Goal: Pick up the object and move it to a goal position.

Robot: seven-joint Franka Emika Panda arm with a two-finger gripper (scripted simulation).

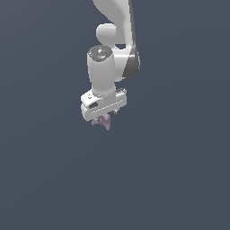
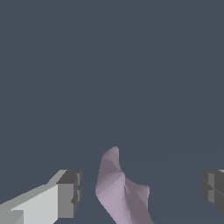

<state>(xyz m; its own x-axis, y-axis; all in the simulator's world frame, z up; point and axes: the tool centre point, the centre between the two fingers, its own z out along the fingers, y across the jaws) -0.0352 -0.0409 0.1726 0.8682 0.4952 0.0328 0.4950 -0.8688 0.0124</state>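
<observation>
We see a flat, matte slate-grey ground (image 1: 179, 179) filling both views, smooth and without seams. Over it hangs the arm (image 1: 112, 54), built of glossy white rounded shells with a dark grey band at one joint and a domed cap on the wrist. Below it sits the boxy white gripper (image 1: 102, 117), its underside facing the ground. In the wrist view we see its fingers (image 2: 70, 192) spread wide, blocky white bars tipped with dark grey faceted pads, and neither pad touches anything. Between them, apart from both, lies the object (image 2: 120, 192): a small pale mauve lump, faceted and pinched into a pointed peak. In the exterior view it peeks out just beneath the gripper.
</observation>
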